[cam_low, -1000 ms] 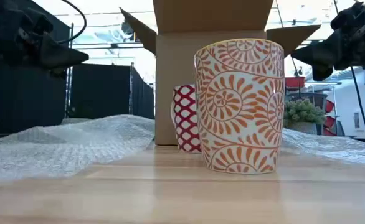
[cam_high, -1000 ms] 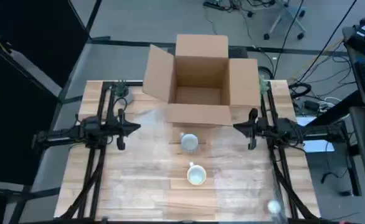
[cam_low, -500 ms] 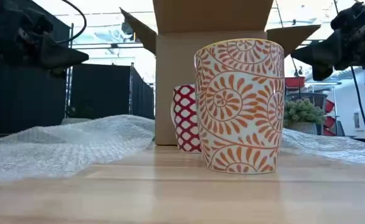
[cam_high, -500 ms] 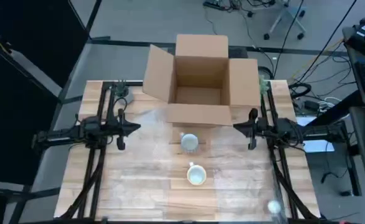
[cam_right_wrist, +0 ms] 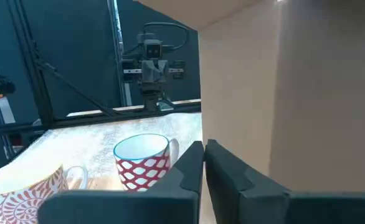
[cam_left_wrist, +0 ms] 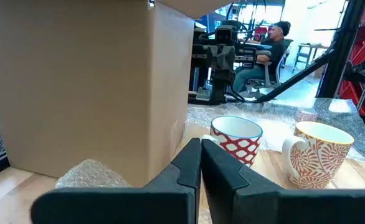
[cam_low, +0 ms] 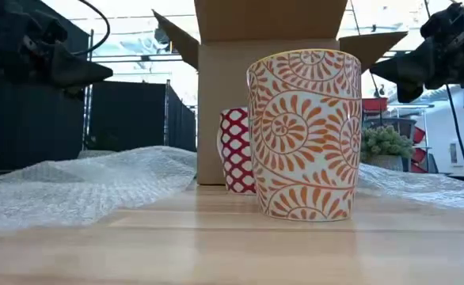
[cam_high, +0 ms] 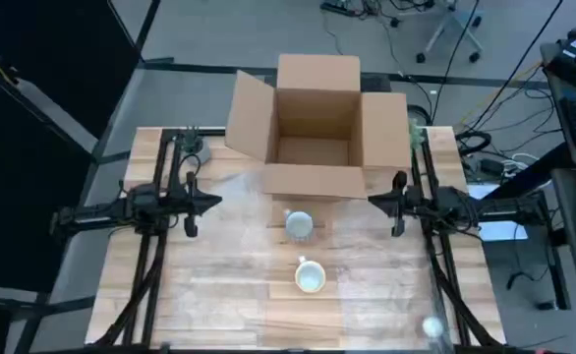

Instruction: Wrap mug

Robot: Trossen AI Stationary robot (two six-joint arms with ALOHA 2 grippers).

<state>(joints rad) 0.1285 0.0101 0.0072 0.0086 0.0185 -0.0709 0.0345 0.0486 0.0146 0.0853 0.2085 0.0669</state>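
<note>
A: Left gripper (cam_high: 212, 202) sits over the table's (cam_high: 219, 295) left side, raised clear of the surface, fingers pressed together, nothing held. It points inward toward the middle.

B: Same read from its wrist view, the two dark fingers (cam_left_wrist: 189, 167) meet at the tips. What's in front of it?

A: Cardboard box (cam_high: 315, 128), flaps open, upright at the far middle of the table. Its wall fills most of the left wrist view (cam_left_wrist: 89, 81).

B: Mugs?

A: Two, both upright, in the middle just in front of the box. Red-checked mug (cam_high: 299, 225) is nearer the box. Orange swirl mug (cam_high: 310, 276) is nearer the front edge, a little apart from the red one. In the low view the swirl mug (cam_low: 303, 134) partly covers the red one (cam_low: 237, 150).

B: Neither one wrapped. Bubble wrap?

A: Bubble wrap (cam_low: 81, 186) lies loose on the table to the left of the mugs, and more shows to the right (cam_low: 422, 190) behind them. Not touching the swirl mug as far as I can tell.

B: Right side?

A: Right gripper (cam_high: 374, 202) mirrors the left: off the table, fingers (cam_right_wrist: 198, 167) closed together, empty, pointing inward beside the box's right front corner.

B: Background?

A: Person seated (cam_left_wrist: 266, 53) in the room beyond, seen from the left wrist.
</note>
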